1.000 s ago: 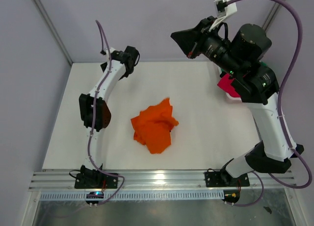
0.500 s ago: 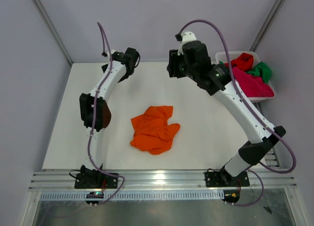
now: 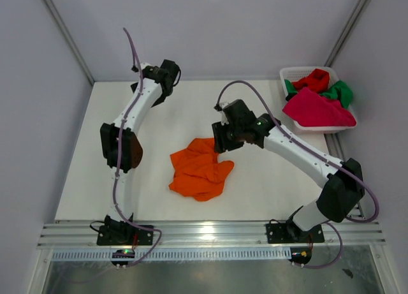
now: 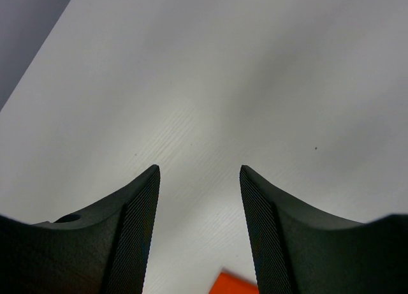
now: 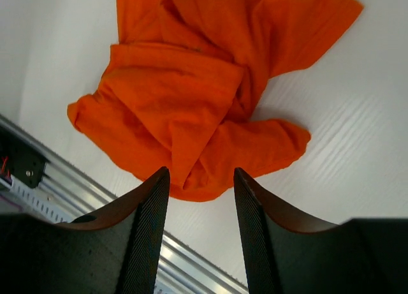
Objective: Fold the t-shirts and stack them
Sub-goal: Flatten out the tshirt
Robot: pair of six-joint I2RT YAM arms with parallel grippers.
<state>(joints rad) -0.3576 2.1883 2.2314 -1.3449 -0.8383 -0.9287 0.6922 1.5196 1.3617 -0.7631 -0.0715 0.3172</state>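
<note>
A white lattice basket (image 3: 294,69) sits at the white table's (image 3: 268,185) far right corner.

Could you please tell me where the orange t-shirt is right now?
The orange t-shirt lies crumpled mid-table in the top view, between the two arms, the open right gripper over its far right corner.
</note>
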